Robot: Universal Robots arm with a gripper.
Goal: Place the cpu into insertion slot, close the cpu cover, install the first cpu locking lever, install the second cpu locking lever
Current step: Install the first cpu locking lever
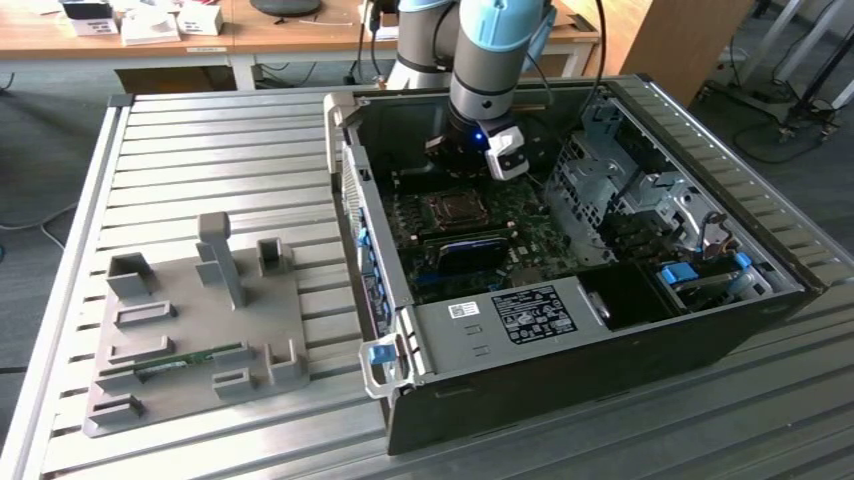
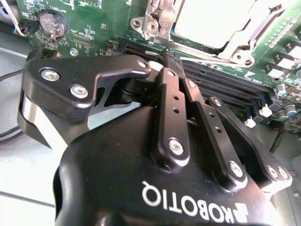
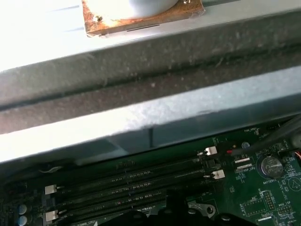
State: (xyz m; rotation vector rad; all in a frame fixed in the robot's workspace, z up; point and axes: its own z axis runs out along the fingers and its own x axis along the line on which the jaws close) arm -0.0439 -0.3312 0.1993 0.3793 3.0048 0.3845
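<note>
Inside the open computer case (image 1: 721, 330), my gripper (image 1: 465, 170) hangs just behind the insertion slot (image 1: 454, 210) on the green board. In the second wrist view the cpu (image 2: 211, 16) shows its bright silver top inside the slot. The cpu cover (image 2: 157, 21) lies flat around it as a silvery frame. My gripper (image 2: 165, 55) is shut, and its tips sit at the frame's corner, right by a thin metal locking lever (image 2: 207, 55) that runs along the slot's edge. Nothing shows between the fingers.
Long black memory slots (image 3: 131, 181) run beside the socket, with a coin battery (image 2: 52, 23) nearby. The case's walls and drive cages (image 1: 627, 180) close in around the arm. A grey fixture plate (image 1: 187, 340) holding a memory stick lies on the slatted table at the exterior view's left.
</note>
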